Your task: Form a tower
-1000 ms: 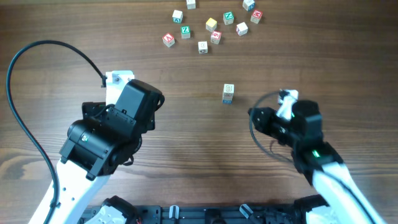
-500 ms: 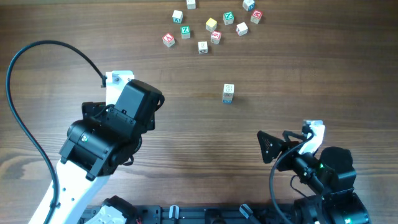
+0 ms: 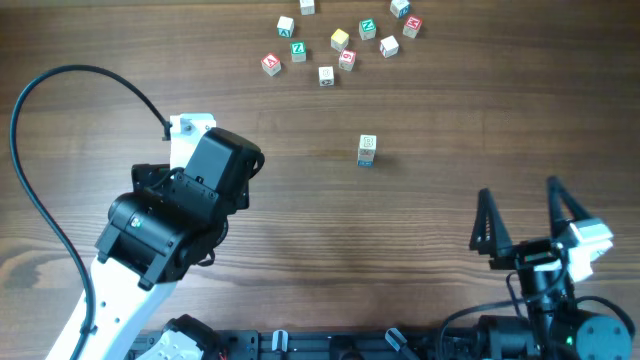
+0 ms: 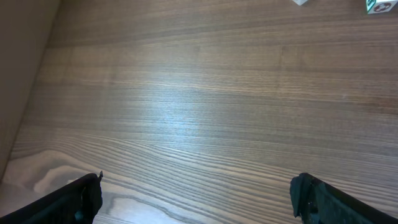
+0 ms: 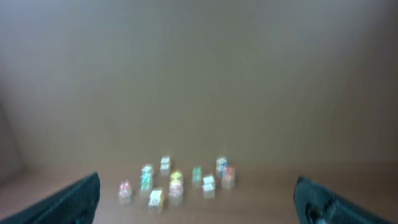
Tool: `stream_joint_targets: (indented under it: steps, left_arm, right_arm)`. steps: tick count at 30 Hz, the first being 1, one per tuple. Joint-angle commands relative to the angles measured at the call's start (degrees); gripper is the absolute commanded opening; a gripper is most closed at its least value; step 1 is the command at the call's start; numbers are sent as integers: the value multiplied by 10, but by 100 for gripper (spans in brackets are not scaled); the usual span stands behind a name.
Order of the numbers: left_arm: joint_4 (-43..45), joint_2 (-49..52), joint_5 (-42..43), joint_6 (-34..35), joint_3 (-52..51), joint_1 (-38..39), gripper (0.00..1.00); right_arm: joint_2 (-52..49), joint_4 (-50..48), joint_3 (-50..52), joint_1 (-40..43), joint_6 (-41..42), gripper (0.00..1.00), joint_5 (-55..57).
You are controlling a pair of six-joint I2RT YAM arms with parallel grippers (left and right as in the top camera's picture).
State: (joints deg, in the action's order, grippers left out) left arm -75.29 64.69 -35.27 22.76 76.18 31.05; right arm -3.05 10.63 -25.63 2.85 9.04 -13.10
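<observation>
Overhead view, quick rundown: the tower, a short stack of small wooden alphabet cubes with a pale top face and a blue-edged cube at the bottom, stands upright a little toward 1 o'clock from the middle of the brown wooden table. It's on its own, touching nothing, with bare wood all round it.

Up at 12 o'clock from it is a scatter of loose letter cubes with red, green, yellow and blue faces, eleven or so. The ones at the far edge are partly cut off by the frame.

The right gripper is down at about 4 o'clock from the tower, well apart from it. Its two dark fingers are spread wide with nothing between them.

The bulky black-and-white left arm is at about 8 o'clock, also well apart. A black cable loops off toward 10 o'clock from a small white block on it. The arm's body covers its own claw from above.

Left wrist view sorts that out: the left gripper has its black fingertips in the two bottom corners, spread wide over bare wood. Two cubes are clipped at the top edge.

Right wrist view is badly blurred. The right gripper is wide apart there too. The loose letter cubes are just coloured smudges, and I can't pick out the tower.
</observation>
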Motion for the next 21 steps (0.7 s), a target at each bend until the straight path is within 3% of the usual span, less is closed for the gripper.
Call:
stream_joint_targets:
  steps: [1, 6, 9, 13, 18, 21]
  left_arm:
    - [0, -4, -2, -5, 0, 0, 100]
    - [0, -4, -2, -5, 0, 0, 100]
    - [0, -4, -2, -5, 0, 0, 100]
    - [0, -4, -2, -5, 0, 0, 100]
    - [0, -4, -2, -5, 0, 0, 100]
    - [0, -4, -2, -5, 0, 0, 100]
  right_arm:
    - [11, -90, 69, 5, -15, 100, -26]
    - [28, -212, 151, 15, -16, 100, -24]
    - [28, -235, 203, 17, -16, 100, -17]
    - [29, -235, 252, 17, -14, 100, -17]
    - [29, -112, 253, 17, -14, 100, -8]
    - [28, -118, 253, 17, -15, 100, -9]
